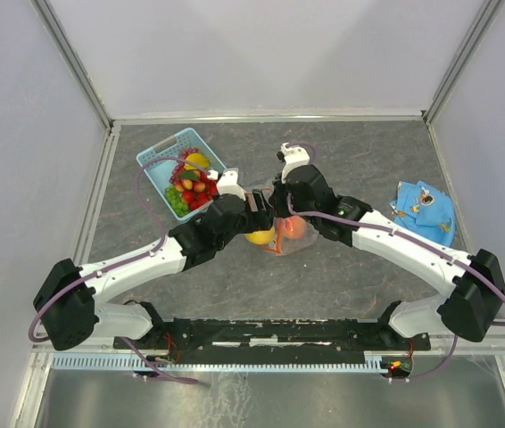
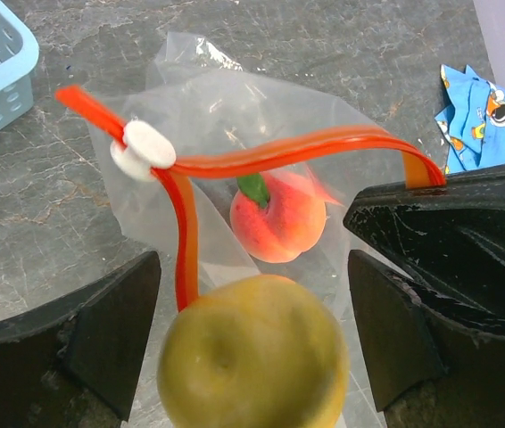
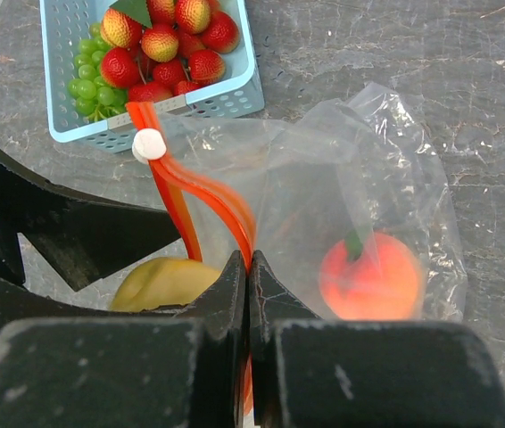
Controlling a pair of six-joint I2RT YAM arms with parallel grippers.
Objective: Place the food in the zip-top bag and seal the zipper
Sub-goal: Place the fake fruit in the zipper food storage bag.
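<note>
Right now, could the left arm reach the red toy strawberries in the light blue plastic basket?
Probably yes: the basket stands open-topped close beside the left pincer, with nothing over the strawberries. However, a round yellow toy fruit sits between its spread fingers and must go first.

The yellow fruit [image 2: 252, 357] is blurred, its bottom cut off.

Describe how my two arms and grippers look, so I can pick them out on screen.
Both match. The left arm and right arm have white links between black joints and black bases. A purple cable loops along each. The left gripper and right gripper have matte black, wedge-shaped fingers with a rough surface; a white block sits at each wrist.
</note>
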